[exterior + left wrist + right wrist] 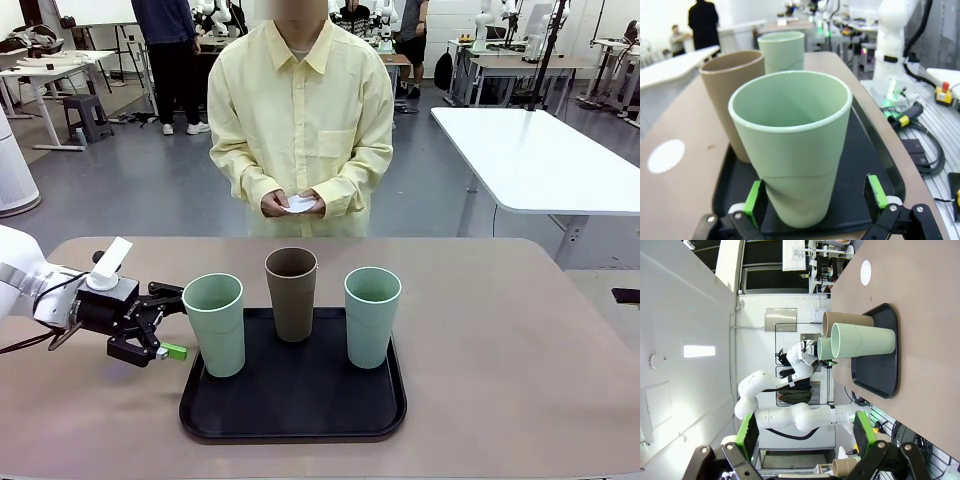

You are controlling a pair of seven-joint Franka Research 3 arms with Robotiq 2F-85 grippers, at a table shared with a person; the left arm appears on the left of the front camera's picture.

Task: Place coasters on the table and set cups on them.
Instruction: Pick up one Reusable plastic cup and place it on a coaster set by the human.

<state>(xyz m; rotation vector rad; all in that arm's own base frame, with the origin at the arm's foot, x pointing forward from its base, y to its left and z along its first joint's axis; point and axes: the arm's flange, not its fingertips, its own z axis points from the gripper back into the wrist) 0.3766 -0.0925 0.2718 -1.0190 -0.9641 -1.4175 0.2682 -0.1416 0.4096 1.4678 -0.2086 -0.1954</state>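
Cup (215, 325), mint, just before left gripper (172, 322); fingers (754, 197) spread wide, level.

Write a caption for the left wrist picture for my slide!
Open left tool faces the nearest mint cup on the black tray.

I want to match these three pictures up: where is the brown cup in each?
Front view: the brown cup stands centre, at the back of the black tray.
Left wrist view: the brown cup is upper left, behind the nearest green cup.
Right wrist view: the brown cup appears sideways, upper middle.
Shared landmark: the black tray under the cups.
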